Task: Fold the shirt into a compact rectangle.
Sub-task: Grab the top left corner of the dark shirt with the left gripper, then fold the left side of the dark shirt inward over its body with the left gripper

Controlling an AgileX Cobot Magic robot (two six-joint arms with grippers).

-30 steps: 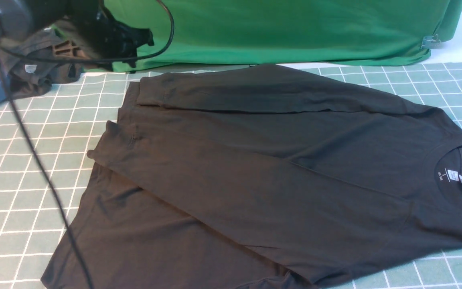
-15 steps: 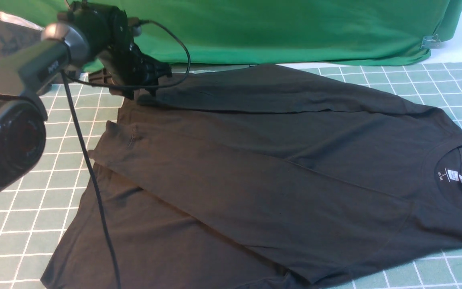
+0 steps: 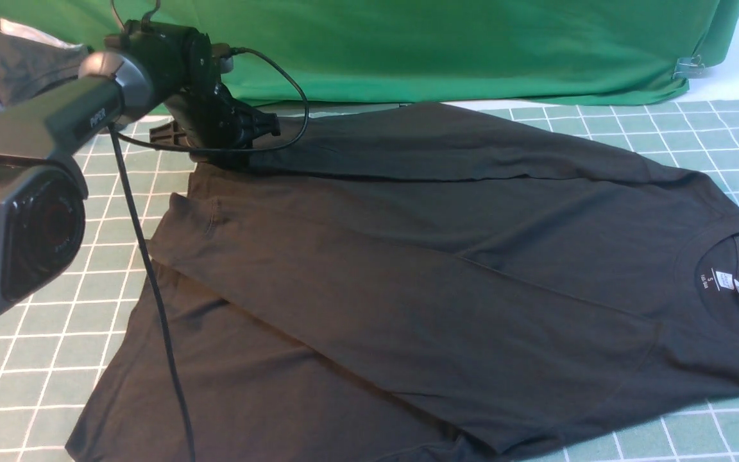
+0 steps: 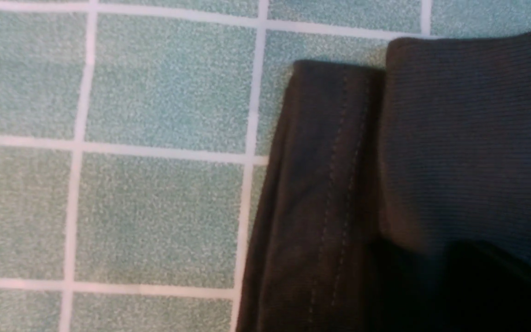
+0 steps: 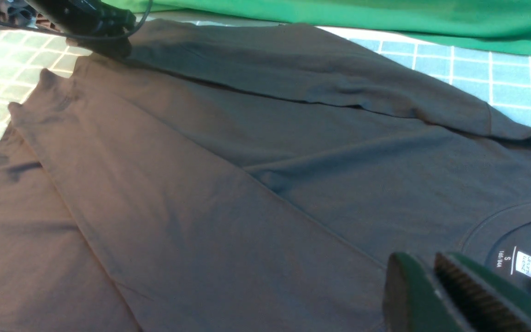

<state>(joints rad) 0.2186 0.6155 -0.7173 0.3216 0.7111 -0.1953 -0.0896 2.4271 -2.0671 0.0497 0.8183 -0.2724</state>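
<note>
Left pincer [image 3: 231, 154] on shirt [image 3: 440, 256] sleeve cuff [image 4: 468, 138]; grip cannot be told. Right pincer [image 5: 420, 263] closed, empty, high above the table. Bare tabletop [image 3: 29, 385] beside cuff.

Even bright light, faint shadows, shirt [image 3: 408, 256] folds murky, left wrist view grainy, perhaps slightly blurred

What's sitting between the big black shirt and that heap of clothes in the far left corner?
In the front view, the robot's left arm and its black cable cross between the shirt and the heap; beneath them only checked mat shows.
</note>
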